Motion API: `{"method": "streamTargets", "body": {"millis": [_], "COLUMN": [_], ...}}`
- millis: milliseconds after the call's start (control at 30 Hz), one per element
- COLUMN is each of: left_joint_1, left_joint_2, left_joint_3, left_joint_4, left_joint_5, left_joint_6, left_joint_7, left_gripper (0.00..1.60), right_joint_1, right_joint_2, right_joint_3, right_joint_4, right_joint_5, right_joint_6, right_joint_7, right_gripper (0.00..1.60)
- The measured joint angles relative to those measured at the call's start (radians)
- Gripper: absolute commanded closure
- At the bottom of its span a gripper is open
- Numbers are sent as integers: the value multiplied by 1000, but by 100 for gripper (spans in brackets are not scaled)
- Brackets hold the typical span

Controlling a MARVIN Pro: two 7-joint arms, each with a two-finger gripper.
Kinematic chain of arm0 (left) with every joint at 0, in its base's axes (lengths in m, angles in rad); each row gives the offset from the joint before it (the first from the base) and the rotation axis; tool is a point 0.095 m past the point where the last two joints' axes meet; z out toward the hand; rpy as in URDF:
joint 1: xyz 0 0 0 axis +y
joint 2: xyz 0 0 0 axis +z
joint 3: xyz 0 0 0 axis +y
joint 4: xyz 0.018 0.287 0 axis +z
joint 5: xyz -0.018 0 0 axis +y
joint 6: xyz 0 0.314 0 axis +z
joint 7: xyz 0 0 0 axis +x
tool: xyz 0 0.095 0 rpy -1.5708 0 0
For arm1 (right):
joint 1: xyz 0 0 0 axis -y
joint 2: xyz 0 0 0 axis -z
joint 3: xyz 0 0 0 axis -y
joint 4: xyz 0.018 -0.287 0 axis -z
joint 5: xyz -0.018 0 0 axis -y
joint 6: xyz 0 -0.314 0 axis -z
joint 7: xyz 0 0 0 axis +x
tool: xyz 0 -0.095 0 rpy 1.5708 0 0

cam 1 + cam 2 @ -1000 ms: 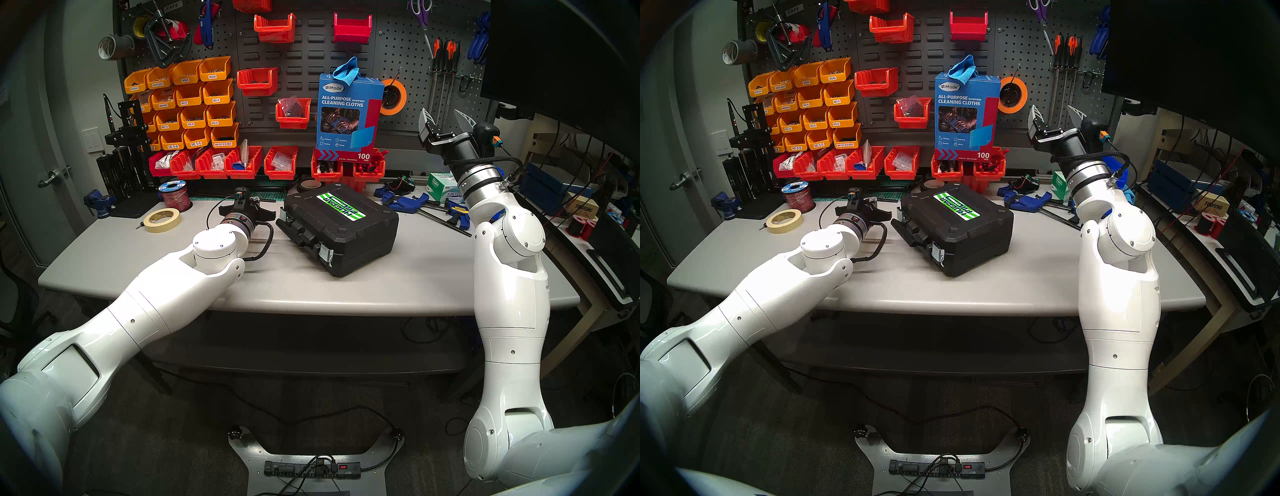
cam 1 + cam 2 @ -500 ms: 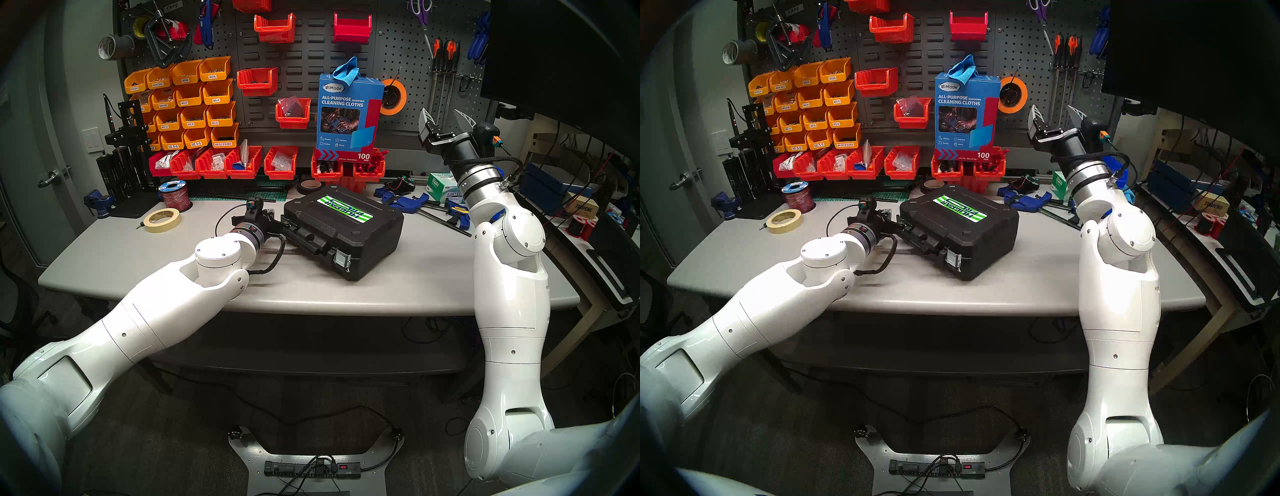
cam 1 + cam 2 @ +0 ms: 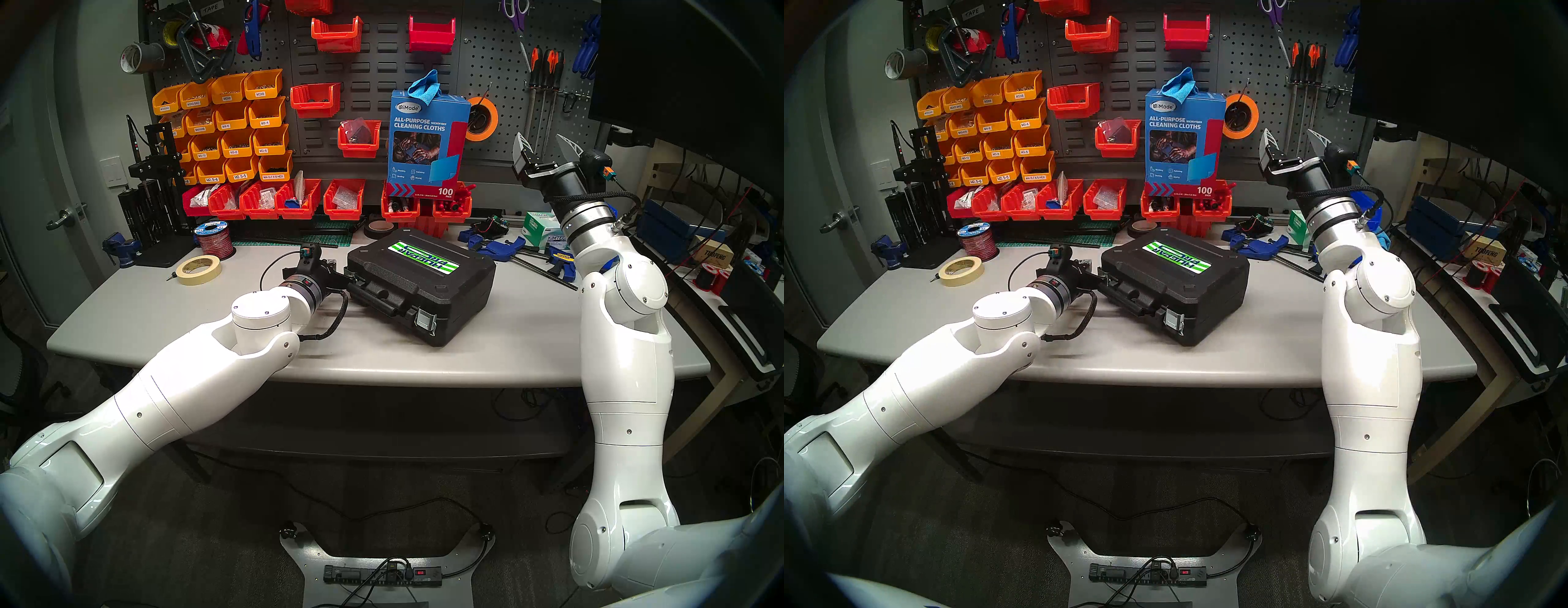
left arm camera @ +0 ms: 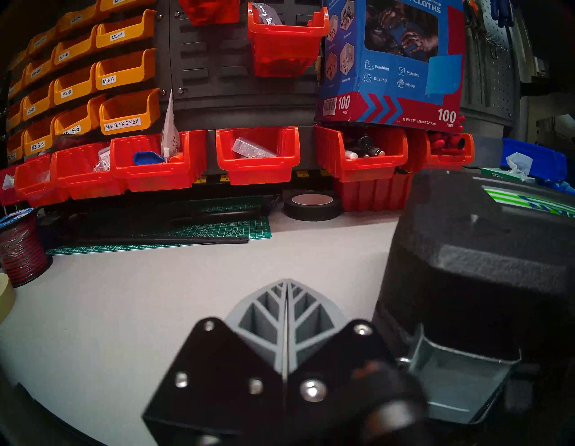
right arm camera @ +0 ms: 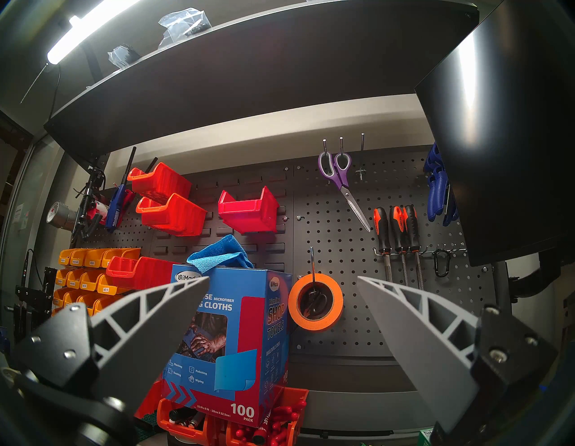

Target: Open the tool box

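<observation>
Left wrist view says you are working the black textured plastic tool box's (image 4: pixel 485 280) far silver latch (image 4: pixel 457 383) with the left gripper (image 4: pixel 286 289) pinched empty; next flip it free.

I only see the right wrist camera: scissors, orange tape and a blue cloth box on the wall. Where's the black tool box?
Observer: Below your view. The tool box lies flat on the grey table, lid shut.
Operator: Is the other claw near it?
Observer: Yes. The left claw is shut, right beside the silver latch at the left end of the box's front.
Operator: Is there another latch?
Observer: Yes, the second latch sits past the handle, with no claw near it.
</observation>
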Motion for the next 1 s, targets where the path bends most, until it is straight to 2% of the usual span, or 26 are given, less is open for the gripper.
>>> {"method": "streamTargets", "body": {"millis": [500,1000], "left_joint_1": [51,65], "left_joint_2": [5,-23], "left_joint_3": [15,13], "left_joint_4": [-159,-194], "left_joint_5": [-56,-103], "left_joint_6": [59,92], "left_joint_7": [58,131], "left_gripper": [160,160], "right_joint_1": [0,-1], "right_joint_2": [4,7], "right_joint_3": [-2,-4], "right_joint_4": [0,0], "right_joint_5": [3,6], "right_joint_6": [-1,-1], "right_joint_7": [-3,-6], "right_gripper": [0,0]}}
